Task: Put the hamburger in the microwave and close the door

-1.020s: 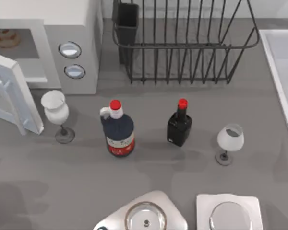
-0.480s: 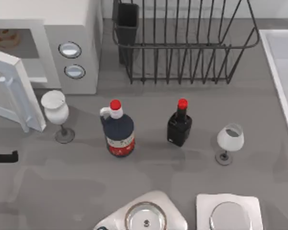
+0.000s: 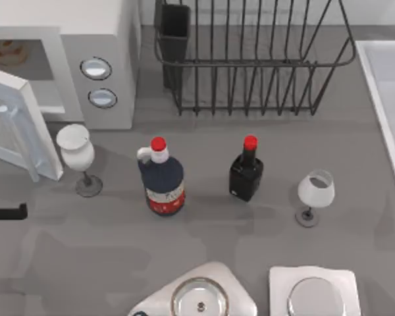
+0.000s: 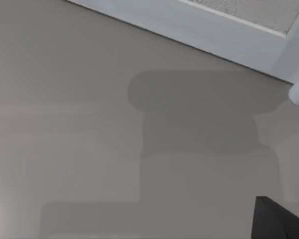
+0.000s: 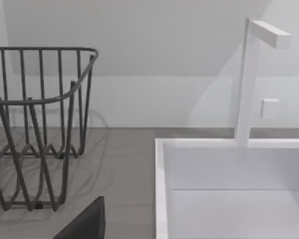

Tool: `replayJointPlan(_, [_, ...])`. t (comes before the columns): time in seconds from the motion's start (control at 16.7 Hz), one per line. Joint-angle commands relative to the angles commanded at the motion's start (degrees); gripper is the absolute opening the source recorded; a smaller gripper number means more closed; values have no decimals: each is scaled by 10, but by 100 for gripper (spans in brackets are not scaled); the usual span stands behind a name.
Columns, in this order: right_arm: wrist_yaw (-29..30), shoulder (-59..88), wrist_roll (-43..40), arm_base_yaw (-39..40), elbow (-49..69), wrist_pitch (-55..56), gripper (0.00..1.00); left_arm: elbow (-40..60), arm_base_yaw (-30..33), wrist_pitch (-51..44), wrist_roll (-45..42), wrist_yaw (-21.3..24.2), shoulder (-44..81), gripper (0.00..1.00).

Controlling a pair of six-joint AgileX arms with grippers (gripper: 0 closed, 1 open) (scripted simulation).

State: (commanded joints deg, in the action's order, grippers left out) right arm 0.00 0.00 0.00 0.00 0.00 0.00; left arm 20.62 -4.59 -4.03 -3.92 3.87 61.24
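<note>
The hamburger (image 3: 8,52) is sitting inside the microwave (image 3: 99,39), its door (image 3: 16,128) standing open, as the left gripper (image 3: 3,212), finger spread impossible to tell, is hovering at the tabletop's (image 3: 204,217) left edge.

No readable text, label on dark bottle (image 3: 164,195) too small

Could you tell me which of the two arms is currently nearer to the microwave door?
Left. Its gripper sits at the table's left edge, just in front of the open door. The right arm is off by the sink at the table's right side, far from it.
</note>
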Motion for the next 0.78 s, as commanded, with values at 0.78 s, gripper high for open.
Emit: replayJointPlan(0.78, [0, 0, 0, 0, 0, 0, 100, 150, 14, 92, 7, -26, 275, 0])
